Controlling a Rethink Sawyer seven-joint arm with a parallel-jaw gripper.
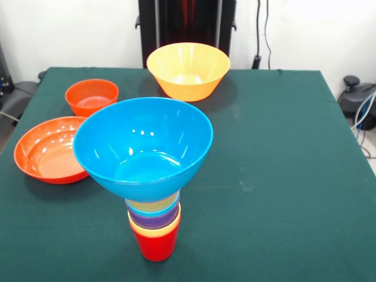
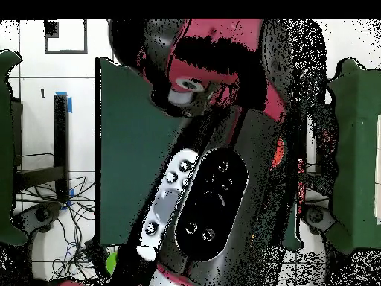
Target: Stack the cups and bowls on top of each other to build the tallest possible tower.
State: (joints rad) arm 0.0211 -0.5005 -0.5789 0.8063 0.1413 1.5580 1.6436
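A tower stands near the front of the green table (image 1: 282,176). Its base is a red cup (image 1: 155,245), with yellow-orange, purple, blue and pale yellow cups (image 1: 154,214) nested above it. A large blue bowl (image 1: 143,147) sits on top, tilted slightly to the left. The large yellow-orange bowl (image 1: 188,70) stands alone at the back. A small orange bowl (image 1: 91,96) and a wide shallow orange bowl (image 1: 50,150) lie at the left. No gripper shows in the front view. In the overhead view the red and black arm (image 2: 216,194) hides most of the table (image 2: 126,149) and the bowls.
Cables and grey gear (image 1: 361,106) lie off the table's right edge in the front view. In the overhead view, cables (image 2: 45,201) trail on the floor beside the table.
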